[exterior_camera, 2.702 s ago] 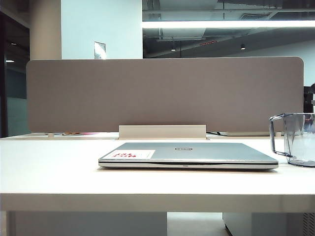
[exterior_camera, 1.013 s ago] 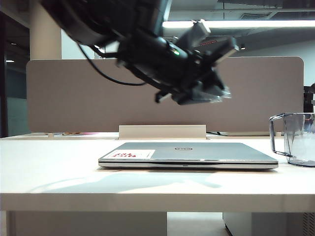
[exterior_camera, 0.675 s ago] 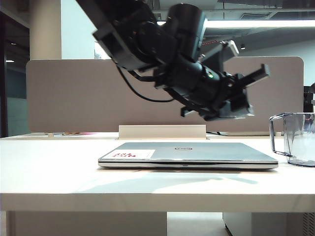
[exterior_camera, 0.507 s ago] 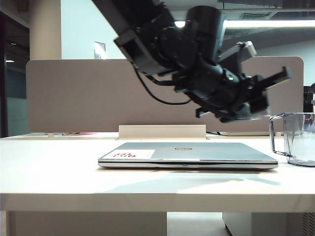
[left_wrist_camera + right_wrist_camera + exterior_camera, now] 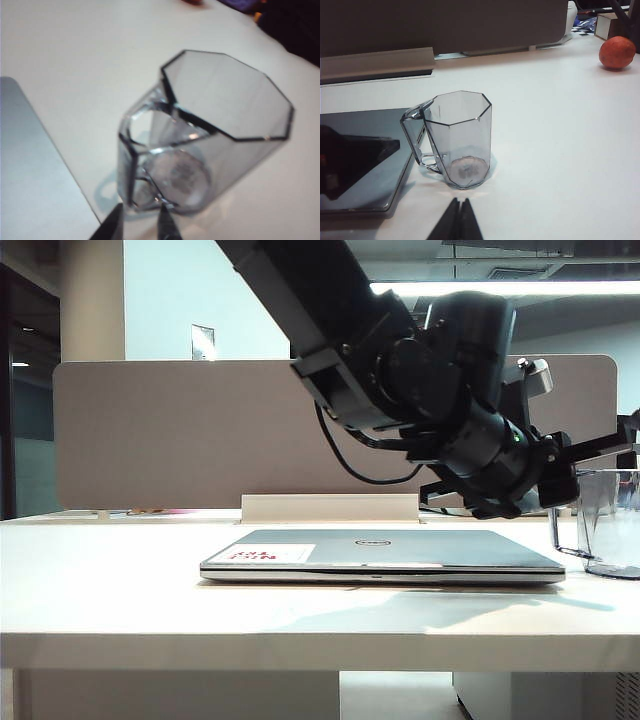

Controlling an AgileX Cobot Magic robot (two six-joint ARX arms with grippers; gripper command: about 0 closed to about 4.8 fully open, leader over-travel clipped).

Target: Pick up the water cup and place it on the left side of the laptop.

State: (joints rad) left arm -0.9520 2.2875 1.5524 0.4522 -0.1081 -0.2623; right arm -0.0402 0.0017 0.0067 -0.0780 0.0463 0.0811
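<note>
Reaching: the left gripper (image 5: 141, 226), fingers partly spread and empty, is held just short of the handle.
Cup: the transparent smoky-grey faceted water cup (image 5: 457, 137) stands upright right of the thin silver-grey Dell laptop (image 5: 382, 555).
Right gripper (image 5: 459, 220): pressed together, empty.
Next: the handle is to be straddled, then clamped.

The transparent smoky-grey plastic water cup (image 5: 457, 137) stands upright on the white surface (image 5: 560, 130), just beside the right edge of the laptop as the exterior view shows it, without touching it. Its sides are faceted, its rim is octagonal, and it tapers toward a round base. Its side handle (image 5: 415, 135) points toward the laptop. It appears empty. The thin silver-grey laptop (image 5: 382, 555) lies closed and flat on the surface, its long front edge facing the exterior camera. A round logo (image 5: 372, 542) sits mid-lid, and a white-and-red sticker (image 5: 261, 553) occupies the lid's left part.
</note>
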